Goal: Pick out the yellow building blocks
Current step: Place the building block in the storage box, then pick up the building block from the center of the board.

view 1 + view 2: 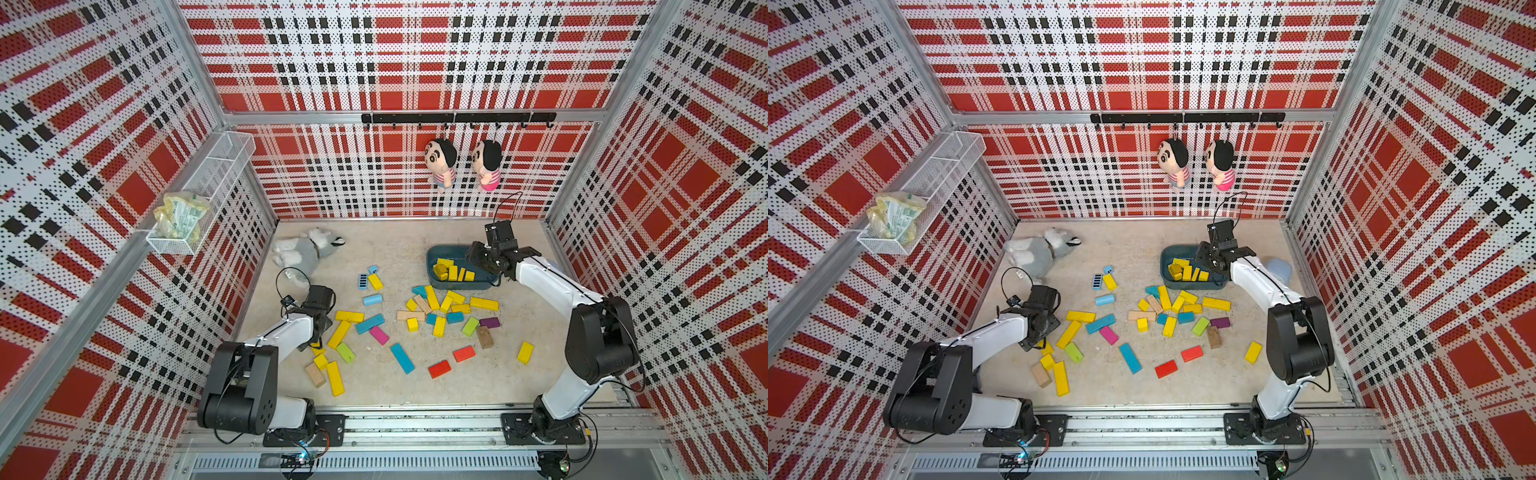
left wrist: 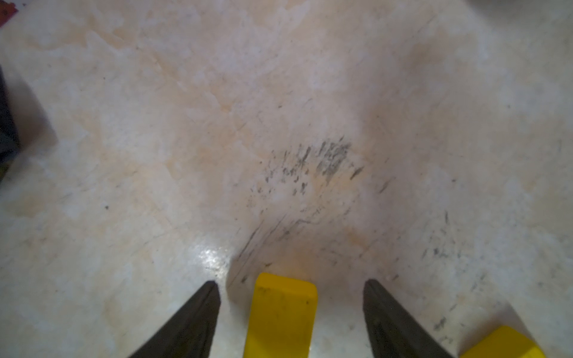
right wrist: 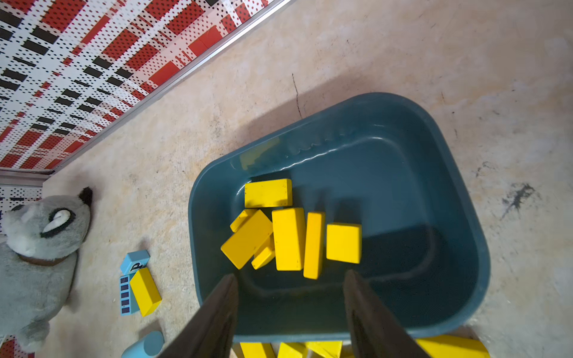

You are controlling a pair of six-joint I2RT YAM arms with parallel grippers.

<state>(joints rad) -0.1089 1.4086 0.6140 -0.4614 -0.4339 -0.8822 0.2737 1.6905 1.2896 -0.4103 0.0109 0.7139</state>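
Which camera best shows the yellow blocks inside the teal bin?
Right wrist view: the teal bin fills the frame and its yellow blocks show individually. Both top views show the teal bin small, partly covered by the right gripper. The left wrist view misses it.

Lab test cell — plaid pegboard walls (image 1: 415, 50)

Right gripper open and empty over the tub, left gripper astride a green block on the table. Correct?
No: the block that the left gripper straddles is yellow, not green; the left wrist view shows it. The rest holds: the right gripper is open and empty over the tub.
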